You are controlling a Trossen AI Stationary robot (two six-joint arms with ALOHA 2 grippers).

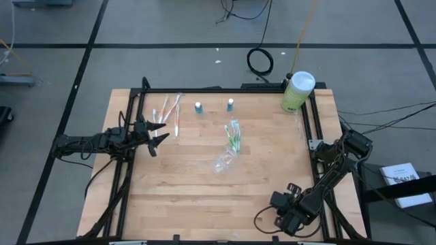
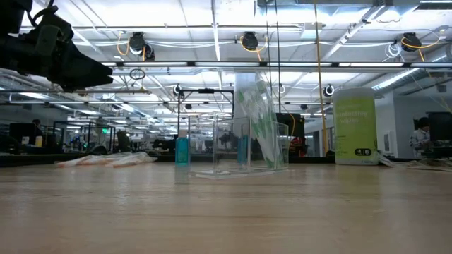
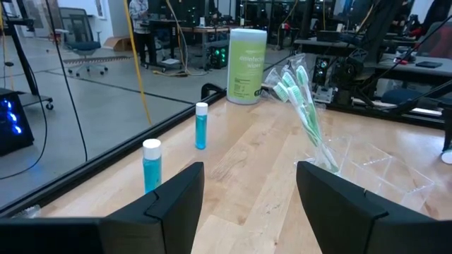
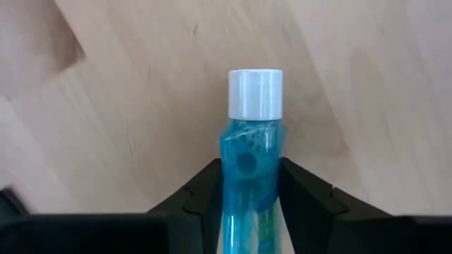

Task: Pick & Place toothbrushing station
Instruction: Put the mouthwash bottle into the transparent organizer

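Observation:
A clear plastic holder (image 1: 223, 162) lies on the table's middle, and green-white toothbrushes (image 1: 234, 135) stick up out of it (image 2: 261, 120). Pink-white toothbrushes (image 1: 168, 112) lie flat at the far left. Two small blue tubes with white caps (image 1: 198, 107) (image 1: 230, 105) stand upright on the table near the far edge. My left gripper (image 1: 162, 134) hovers open and empty at the left, above the table (image 2: 70, 63), facing the holder (image 3: 367, 166). My right gripper (image 1: 278, 201), near the front right, is shut on a third blue tube (image 4: 247, 162). My right gripper pinches the blue tube's body (image 4: 244, 176) between its two fingers, just behind the white cap (image 4: 255, 92). The tube lies along the fingers, its cap end sticking out past the fingertips toward the table top. Whether the cap touches the wood, I cannot tell.
A big pale-green canister with a white lid (image 1: 298, 90) stands at the far right corner. Black rails run along the table's left, right and far edges (image 1: 310, 129). Bare wood lies between the holder and the near edge (image 1: 204, 204).

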